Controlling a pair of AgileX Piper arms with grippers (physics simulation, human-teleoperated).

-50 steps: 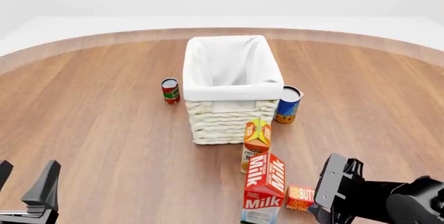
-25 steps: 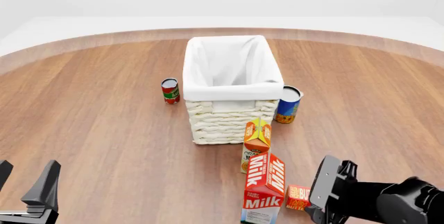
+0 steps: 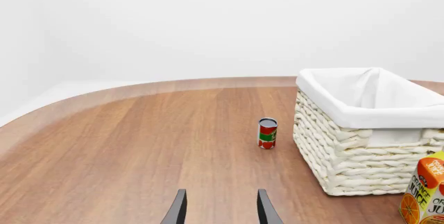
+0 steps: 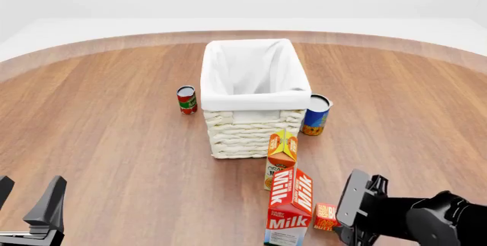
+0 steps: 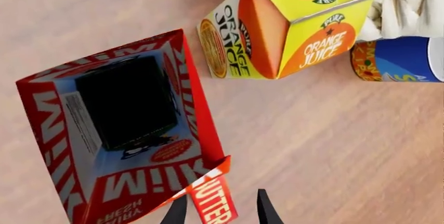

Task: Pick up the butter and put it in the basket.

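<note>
The butter point(image 4: 325, 216), a small red-orange box, lies on the table just right of the milk carton, near the front edge. My right gripper point(image 4: 345, 220) hangs over it and hides its right part. In the right wrist view the butter point(image 5: 213, 204) sits between the two open fingers of the right gripper point(image 5: 220, 212), close to the milk carton's side. The white wicker basket point(image 4: 255, 103) stands at the table's middle, behind the cartons, and the basket point(image 3: 375, 117) also shows in the left wrist view. My left gripper point(image 4: 27, 199) rests open at the front left, far from everything.
A tall red milk carton point(image 4: 289, 206) stands right beside the butter, with an orange juice carton point(image 4: 281, 152) behind it. A blue can point(image 4: 316, 115) stands right of the basket, a red can point(image 4: 186, 99) left of it.
My right gripper has shifted left toward the milk carton and now covers more of the butter. The left arm has not moved.
</note>
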